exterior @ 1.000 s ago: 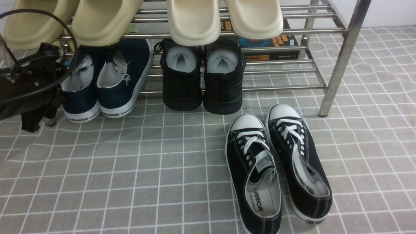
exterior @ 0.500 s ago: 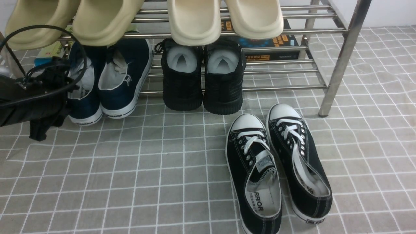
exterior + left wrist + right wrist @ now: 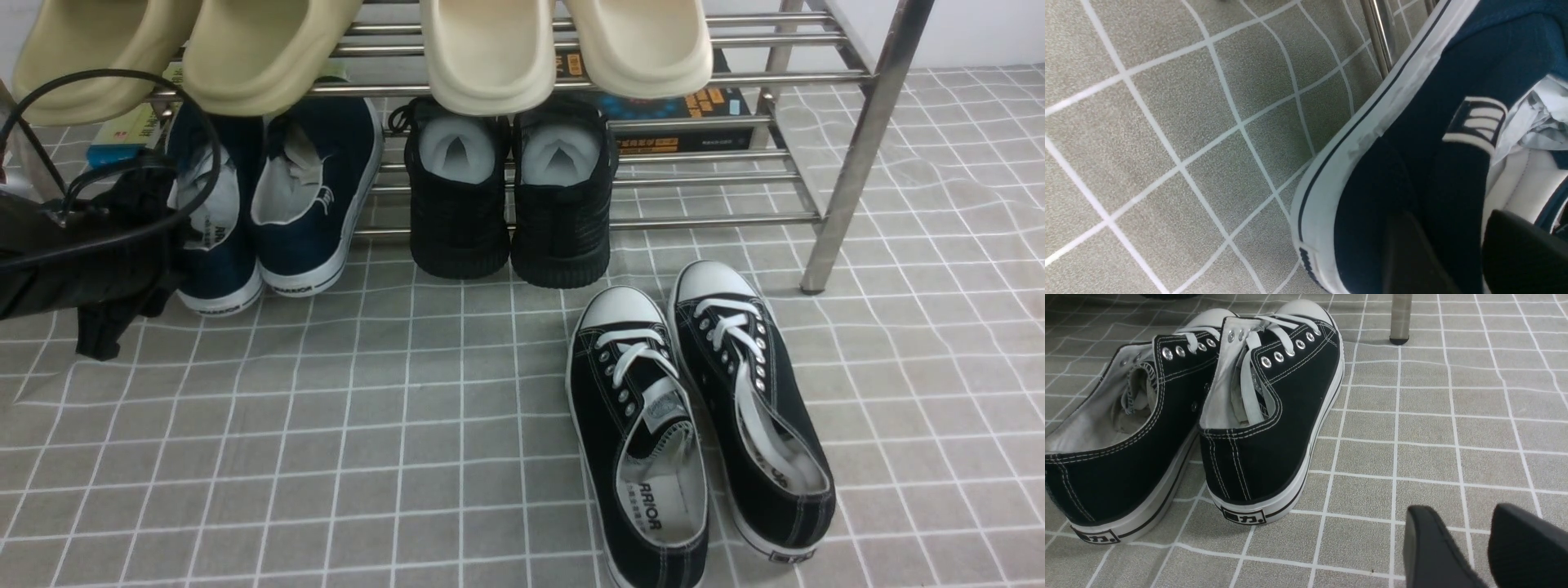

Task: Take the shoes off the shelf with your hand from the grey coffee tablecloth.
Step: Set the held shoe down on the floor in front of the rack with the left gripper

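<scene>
The navy slip-ons sit side by side at the left of the shelf's (image 3: 694,220) lower tier, heels out over the grey tablecloth (image 3: 326,425). My left gripper (image 3: 167,245) comes in from the far left at the left navy shoe (image 3: 216,261). In the left wrist view the left gripper (image 3: 1447,216) straddles that shoe's (image 3: 1412,134) heel wall, one finger (image 3: 1408,253) outside and one inside on the pale lining, closing on it. The right navy shoe (image 3: 314,204) stands free. My right gripper (image 3: 1461,510) is open and empty, low over the cloth; the front view does not show it.
All-black knit sneakers (image 3: 506,204) stand on the lower tier beside the navy pair. Black lace-ups (image 3: 694,408) lie on the cloth in front of the shelf's right leg (image 3: 849,163), close to my right gripper. Cream slippers (image 3: 490,57) hang over the upper tier. A dark box (image 3: 678,114) lies behind.
My left gripper has come down and to the right onto the left navy shoe's heel. Both navy shoes have shifted slightly to the right. Nothing else has moved.
</scene>
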Robot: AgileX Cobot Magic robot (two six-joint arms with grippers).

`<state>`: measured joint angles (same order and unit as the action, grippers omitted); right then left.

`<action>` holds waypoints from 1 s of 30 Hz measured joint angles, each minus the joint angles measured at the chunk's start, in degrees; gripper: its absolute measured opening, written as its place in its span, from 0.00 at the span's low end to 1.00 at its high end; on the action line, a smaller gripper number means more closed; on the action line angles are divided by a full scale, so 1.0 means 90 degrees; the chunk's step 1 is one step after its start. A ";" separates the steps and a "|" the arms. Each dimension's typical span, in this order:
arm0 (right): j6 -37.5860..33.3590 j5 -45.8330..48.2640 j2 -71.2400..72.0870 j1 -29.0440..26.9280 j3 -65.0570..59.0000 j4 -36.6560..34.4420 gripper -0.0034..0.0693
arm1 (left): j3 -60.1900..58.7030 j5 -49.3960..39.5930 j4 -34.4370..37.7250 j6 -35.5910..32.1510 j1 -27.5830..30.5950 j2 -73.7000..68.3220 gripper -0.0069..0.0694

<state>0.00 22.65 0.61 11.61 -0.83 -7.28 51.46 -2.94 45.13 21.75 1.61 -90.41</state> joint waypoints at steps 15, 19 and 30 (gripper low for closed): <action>0.0000 0.0000 0.0000 0.0000 0.0000 0.0000 0.38 | 0.0000 -0.0558 0.0000 0.0006 0.0183 0.0233 0.16; 0.0000 0.0000 0.0000 0.0000 0.0000 0.0000 0.38 | -0.0025 -0.1369 -0.0248 0.0006 0.0506 0.0740 0.16; 0.0000 0.0000 0.0000 0.0000 0.0000 0.0000 0.38 | -0.1054 -0.2221 -0.1709 0.0713 0.1015 0.2082 0.16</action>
<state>0.00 22.65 0.61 11.61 -0.83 -7.28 41.97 -22.93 29.75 28.17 10.74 -71.68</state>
